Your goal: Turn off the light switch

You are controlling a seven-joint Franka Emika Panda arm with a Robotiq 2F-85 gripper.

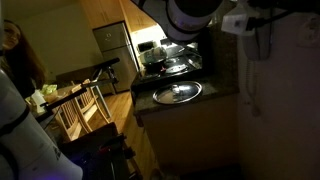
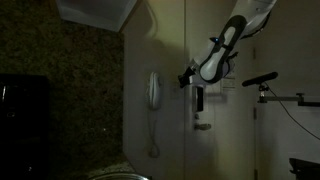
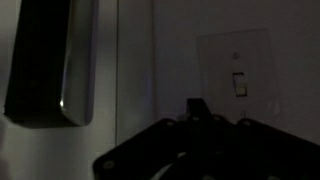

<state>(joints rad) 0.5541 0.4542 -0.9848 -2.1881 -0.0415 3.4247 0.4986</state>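
The scene is dim. In the wrist view the light switch (image 3: 237, 72) is a small pale wall plate with a toggle in its middle, at the upper right. My gripper (image 3: 195, 108) is below and a little left of it, with its dark fingers together in one narrow tip, apart from the plate. In an exterior view the gripper (image 2: 186, 77) hangs from the arm close to the wall, just right of the white wall telephone (image 2: 153, 92). Its fingers are out of frame in the other exterior view. I cannot make out the switch in either exterior view.
A dark box (image 3: 50, 60) fills the left of the wrist view, and the wall telephone's coiled cord (image 2: 153, 140) hangs down. A counter with a stove and a round pot lid (image 1: 178, 92) lies beside the wall. A person (image 1: 15, 50) and wooden chairs (image 1: 85, 105) are farther off.
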